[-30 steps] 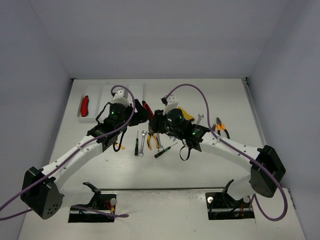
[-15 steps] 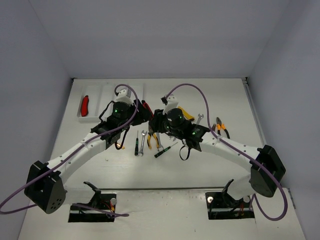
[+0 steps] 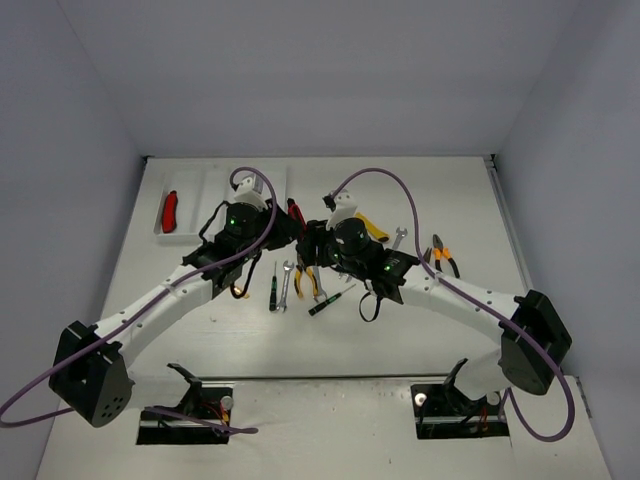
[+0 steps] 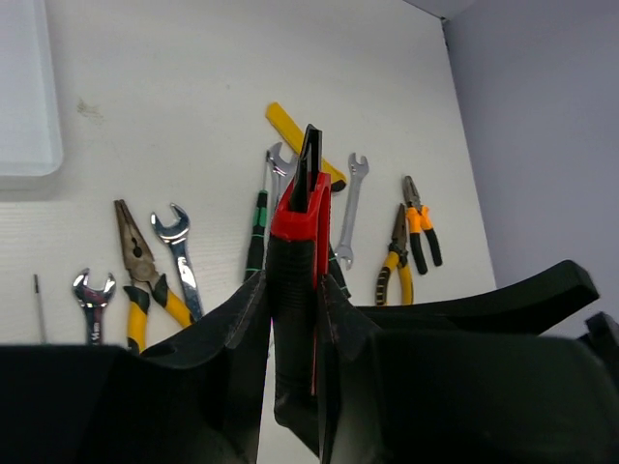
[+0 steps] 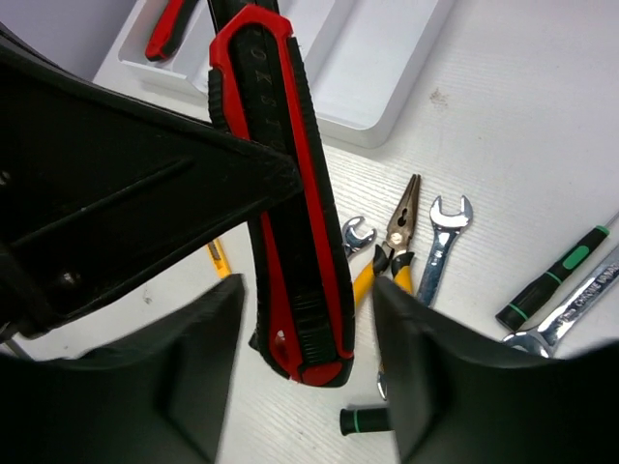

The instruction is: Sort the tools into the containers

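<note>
A red and black utility knife (image 4: 300, 242) hangs above the table between the two arms. My left gripper (image 4: 293, 290) is shut on it, one finger (image 4: 242, 319) pressed to each flat side. In the right wrist view the same knife (image 5: 285, 193) stands between the jaws of my right gripper (image 5: 308, 300), which is open with a gap on both sides. From above, the left gripper (image 3: 288, 222) and right gripper (image 3: 312, 236) meet nose to nose. The white tray (image 3: 200, 178) holds another red knife (image 3: 170, 211) in its leftmost compartment.
On the table lie yellow-handled pliers (image 4: 145, 280), wrenches (image 4: 179, 256), a green-banded screwdriver (image 4: 256, 242), a yellow knife (image 4: 300, 145) and orange-handled pliers (image 4: 418, 222). The tray's near corner (image 5: 377, 87) lies just beyond the held knife. Purple cables arc over both arms.
My left gripper has closed onto the red knife. My right gripper's jaws have opened away from it. Both arms have stayed almost in place.
</note>
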{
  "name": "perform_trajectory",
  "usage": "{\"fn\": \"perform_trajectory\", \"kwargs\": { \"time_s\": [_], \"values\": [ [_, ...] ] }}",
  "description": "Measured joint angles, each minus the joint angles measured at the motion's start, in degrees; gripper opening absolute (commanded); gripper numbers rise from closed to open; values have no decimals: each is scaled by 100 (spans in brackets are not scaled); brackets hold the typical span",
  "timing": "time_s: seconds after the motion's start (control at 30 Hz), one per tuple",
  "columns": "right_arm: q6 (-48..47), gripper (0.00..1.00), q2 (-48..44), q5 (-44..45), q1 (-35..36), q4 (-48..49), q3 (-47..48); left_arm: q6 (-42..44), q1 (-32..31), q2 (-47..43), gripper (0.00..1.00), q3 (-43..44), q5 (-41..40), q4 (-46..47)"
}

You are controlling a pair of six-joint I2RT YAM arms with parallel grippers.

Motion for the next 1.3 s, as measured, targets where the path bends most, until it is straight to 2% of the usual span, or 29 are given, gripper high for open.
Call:
{"fn": "perform_trajectory", "kwargs": {
  "time_s": [0.13,0.23,0.47,0.67,0.87,1.1,1.27,1.3],
  "values": [
    [-81,76,-131,11,0,20,-54,296,83,-8,0,28,-252,-303],
    [-205,79,-362,93,0,-95,-104,696,289,-5,0,274,-495,-884],
    [-531,80,-1255,471,0,-587,-385,2085,1380,251,0,1499,-1130,-2094],
    [-657,80,-2260,827,0,-1119,-1005,3456,2314,1412,0,2888,-2032,-2782],
    [-748,81,-2591,993,-2,-1485,-1301,4214,2922,3096,0,4121,-2569,-3108],
    [-775,81,-2735,999,-2,-1757,-1586,4710,3273,4785,2,5429,-2762,-3225],
    [-782,81,-2682,999,-4,-1814,-1606,4882,3314,5484,2,5853,-2920,-3211],
    [-783,81,-2646,999,-4,-1815,-1606,4896,3337,5580,6,5899,-2916,-3218]
  ]
}}
